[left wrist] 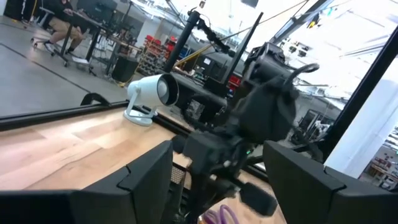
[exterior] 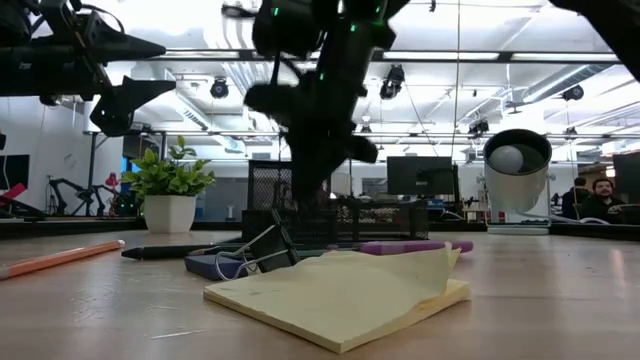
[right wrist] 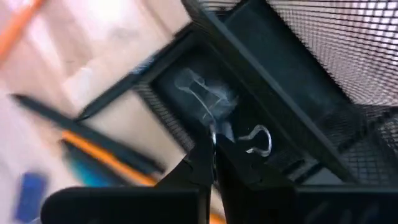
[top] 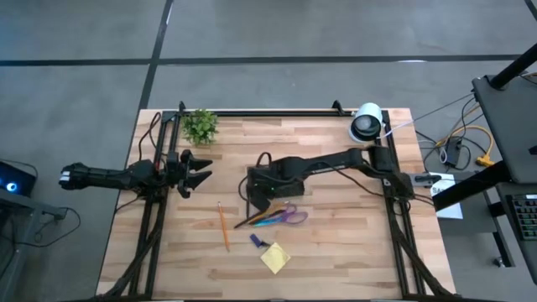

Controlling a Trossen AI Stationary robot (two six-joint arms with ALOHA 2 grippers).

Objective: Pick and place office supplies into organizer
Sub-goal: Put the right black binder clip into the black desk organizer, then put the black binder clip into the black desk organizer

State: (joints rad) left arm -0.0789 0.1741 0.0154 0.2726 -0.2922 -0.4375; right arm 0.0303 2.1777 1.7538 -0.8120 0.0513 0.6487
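Observation:
The black mesh organizer (top: 250, 191) stands mid-table, and my right gripper (right wrist: 212, 146) hangs over it, pointing steeply down, shut on a silver wire loop of a small binder clip (right wrist: 205, 99). On the wood nearer the front edge lie an orange pencil (top: 223, 226), dark pen and markers (top: 262, 219), purple scissors (top: 294, 216), a small blue item (top: 258, 242) and the yellow sticky-note pad (top: 275, 257). A second binder clip (exterior: 255, 252) lies beside the pad. My left gripper (top: 200, 173) waits open at the left, above the table. My right gripper pinches a thin silver wire handle (right wrist: 214, 132) of the binder clip between its two fingertips, coming from above and pointing down. The clip hangs below the fingers over an organizer compartment (right wrist: 205, 74). Its other wire loop (right wrist: 261, 140) sticks out sideways. Blur hides the clip's body.
A small green plant (top: 200, 126) stands at the far left of the table, and a round white-and-black device (top: 367, 122) at the far right. The black frame rails (top: 252, 112) run along the table's far edge and sides. People sit in the room behind.

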